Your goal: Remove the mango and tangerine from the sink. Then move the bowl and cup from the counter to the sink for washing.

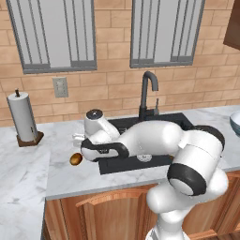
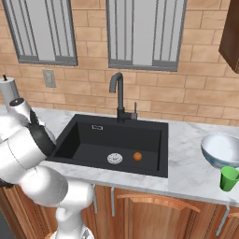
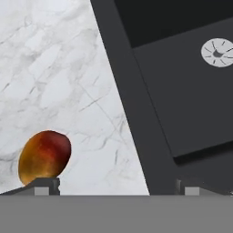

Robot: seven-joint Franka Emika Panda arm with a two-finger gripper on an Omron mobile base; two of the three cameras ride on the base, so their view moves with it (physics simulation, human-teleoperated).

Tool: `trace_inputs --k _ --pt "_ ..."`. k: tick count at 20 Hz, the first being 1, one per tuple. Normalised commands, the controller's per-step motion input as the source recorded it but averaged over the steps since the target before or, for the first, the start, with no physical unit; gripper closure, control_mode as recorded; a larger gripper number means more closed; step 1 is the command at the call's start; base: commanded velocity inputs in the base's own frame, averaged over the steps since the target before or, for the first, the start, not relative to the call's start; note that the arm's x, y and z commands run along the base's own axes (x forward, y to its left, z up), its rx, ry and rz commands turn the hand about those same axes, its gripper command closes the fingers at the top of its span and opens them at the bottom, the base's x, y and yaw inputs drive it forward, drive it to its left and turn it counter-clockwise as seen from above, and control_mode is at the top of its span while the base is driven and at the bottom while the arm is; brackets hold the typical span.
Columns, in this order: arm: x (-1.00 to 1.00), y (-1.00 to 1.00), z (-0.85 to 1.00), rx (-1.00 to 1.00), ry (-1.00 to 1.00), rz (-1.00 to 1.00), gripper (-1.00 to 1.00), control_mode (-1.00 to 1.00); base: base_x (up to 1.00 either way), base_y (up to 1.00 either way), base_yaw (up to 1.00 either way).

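The mango (image 1: 76, 159) (image 3: 44, 157) lies on the white marble counter (image 1: 61, 180) just left of the black sink (image 1: 136, 165). My gripper (image 1: 78, 139) (image 3: 118, 189) hangs open a little above it, jaws wide, nothing between them. In the hand view the fruit sits by the left fingertip (image 3: 45, 185), outside the gap. The tangerine (image 2: 137, 156) rests on the sink (image 2: 93, 135) floor beside the silver drain (image 2: 115, 158). On the counter (image 2: 186, 172) right of the basin stand the pale bowl (image 2: 221, 149) (image 1: 236, 123) and a green cup (image 2: 228, 178).
A black gooseneck tap (image 1: 147, 91) (image 2: 117, 91) rises behind the sink. A paper towel roll (image 1: 22, 117) on a wooden stand is at the far left by the brick wall. The sink rim (image 3: 123, 91) runs diagonally through the hand view.
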Motion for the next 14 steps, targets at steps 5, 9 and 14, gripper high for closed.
trace_inputs --k 5,9,14 --pt "-0.12 -0.42 0.08 0.0 -0.05 0.0 -1.0 -1.0 0.0 0.0 0.0" --pt "-0.13 -0.43 0.07 0.0 -0.1 0.0 -1.0 -1.0 0.0 0.0 0.0" --pt "-0.11 -0.42 0.07 0.0 -0.09 0.0 -1.0 -1.0 0.0 0.0 0.0"
